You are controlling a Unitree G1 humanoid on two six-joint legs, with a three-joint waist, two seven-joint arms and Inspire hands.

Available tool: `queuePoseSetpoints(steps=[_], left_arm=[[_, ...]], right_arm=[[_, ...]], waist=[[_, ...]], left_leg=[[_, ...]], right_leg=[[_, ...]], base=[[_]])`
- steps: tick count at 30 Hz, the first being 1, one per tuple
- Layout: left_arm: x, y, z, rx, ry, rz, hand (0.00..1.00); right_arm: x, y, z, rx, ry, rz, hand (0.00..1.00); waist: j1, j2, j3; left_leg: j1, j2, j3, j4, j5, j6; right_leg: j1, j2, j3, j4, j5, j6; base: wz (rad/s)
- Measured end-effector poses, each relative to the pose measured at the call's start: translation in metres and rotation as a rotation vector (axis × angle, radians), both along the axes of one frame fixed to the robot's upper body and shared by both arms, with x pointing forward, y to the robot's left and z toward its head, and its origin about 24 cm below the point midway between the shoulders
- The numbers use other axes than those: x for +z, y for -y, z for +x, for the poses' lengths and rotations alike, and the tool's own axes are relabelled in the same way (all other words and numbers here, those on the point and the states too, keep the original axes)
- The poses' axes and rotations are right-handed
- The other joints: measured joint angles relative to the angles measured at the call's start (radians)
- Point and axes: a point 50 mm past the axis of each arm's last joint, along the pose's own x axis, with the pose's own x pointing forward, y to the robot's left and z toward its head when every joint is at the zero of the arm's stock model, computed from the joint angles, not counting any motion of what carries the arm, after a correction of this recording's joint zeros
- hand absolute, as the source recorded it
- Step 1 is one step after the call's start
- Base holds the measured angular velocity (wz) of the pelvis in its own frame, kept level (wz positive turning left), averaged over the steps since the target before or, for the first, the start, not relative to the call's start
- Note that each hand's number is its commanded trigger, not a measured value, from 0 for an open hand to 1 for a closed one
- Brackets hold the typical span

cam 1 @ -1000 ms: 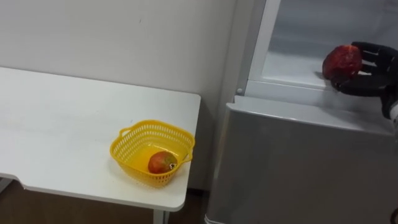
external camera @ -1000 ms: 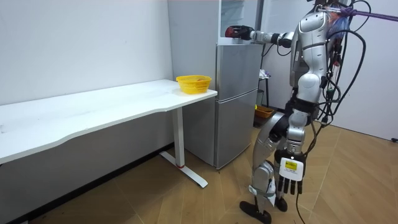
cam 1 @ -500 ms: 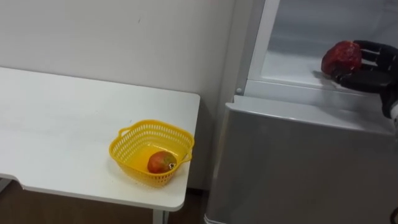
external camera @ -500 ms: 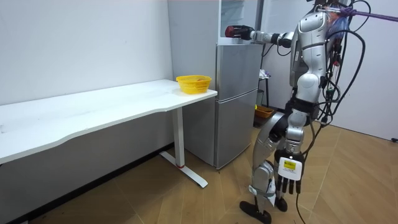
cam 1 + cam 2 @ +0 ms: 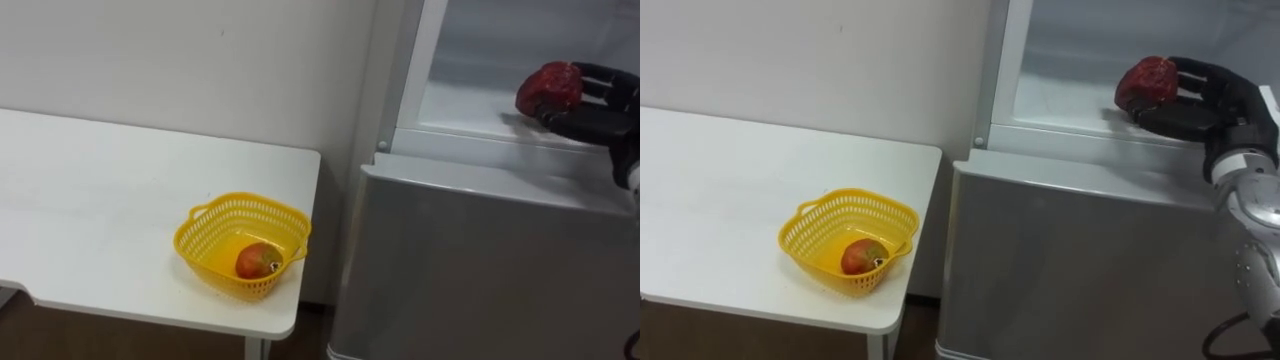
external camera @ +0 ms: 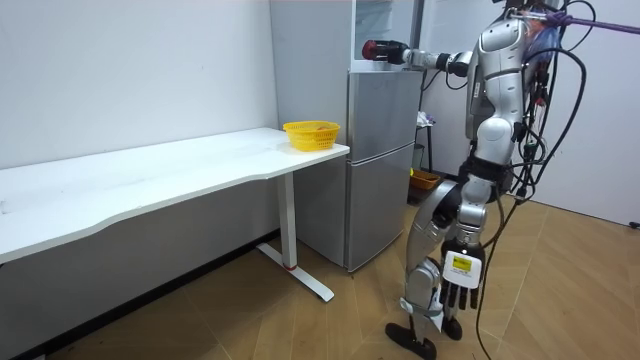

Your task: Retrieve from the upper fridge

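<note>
Evidently the right hand (image 5: 1202,108) was curled round the red fruit (image 5: 1147,81) from one side, so clipping the fridge sill (image 5: 1060,137) could have dislodged it.

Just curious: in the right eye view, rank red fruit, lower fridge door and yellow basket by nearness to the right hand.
1. red fruit, in the right hand.
2. lower fridge door, below.
3. yellow basket, left, on the table.

A yellow basket (image 5: 213,268) sits on the white table (image 5: 100,190).
</note>
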Motion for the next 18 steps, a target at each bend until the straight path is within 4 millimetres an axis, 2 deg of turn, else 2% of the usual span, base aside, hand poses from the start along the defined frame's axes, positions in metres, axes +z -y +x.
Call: queuePoseSetpoints(steps=[2,5,8,10,13,15,18], left_arm=[[0.000,0.000,0.001,-0.002,0.005,0.000,0.00],[0.001,-0.001,0.001,0.007,0.018,0.003,0.00],[0.000,-0.001,0.001,0.018,0.032,0.009,0.00],[0.000,-0.001,0.002,0.019,0.044,0.020,0.00],[0.000,-0.001,0.000,0.034,0.047,0.043,0.00],[-0.001,0.003,-0.003,0.048,0.044,0.042,0.00],[-0.002,0.007,-0.002,0.084,0.061,0.036,0.00]], right_arm=[[0.003,-0.005,0.001,0.016,0.009,0.001,1.00],[0.008,-0.022,0.001,0.090,0.034,-0.006,1.00],[0.010,-0.047,-0.005,0.177,0.074,-0.077,1.00],[0.010,-0.060,-0.011,0.218,0.104,-0.115,1.00],[0.009,-0.069,-0.018,0.214,0.124,-0.189,1.00],[0.014,-0.085,-0.028,0.247,0.185,-0.246,1.00],[0.024,-0.097,-0.040,0.280,0.262,-0.272,1.00]], waist=[[-0.006,0.001,-0.0004],[-0.025,0.008,-0.0014],[-0.035,0.022,-0.0073],[-0.033,0.031,-0.0071],[-0.034,0.033,-0.0076],[-0.036,0.044,-0.0077],[-0.038,0.055,-0.0082]], left_leg=[[0.009,0.000,-0.001,-0.001,0.000,0.000],[0.020,-0.001,-0.002,-0.003,-0.001,0.001],[0.021,-0.002,-0.002,-0.006,-0.001,0.004],[0.029,-0.005,-0.002,-0.012,-0.003,0.007],[0.052,-0.011,-0.002,-0.022,-0.005,0.008],[0.065,-0.012,-0.001,-0.023,-0.015,0.007],[0.085,-0.015,0.000,-0.029,-0.023,0.008]], right_leg=[[0.004,0.001,0.000,-0.002,0.002,0.003],[0.019,0.001,-0.003,-0.006,0.002,0.001],[0.024,0.002,-0.004,-0.019,0.007,-0.002],[0.031,0.000,-0.004,-0.021,0.007,0.000],[0.047,-0.003,-0.002,-0.025,0.002,0.006],[0.061,-0.001,0.001,-0.036,0.001,0.009],[0.080,-0.002,0.007,-0.040,-0.004,0.017]], base=[[0.00],[0.06],[0.00],[0.00],[0.01],[-0.05],[-0.04]])
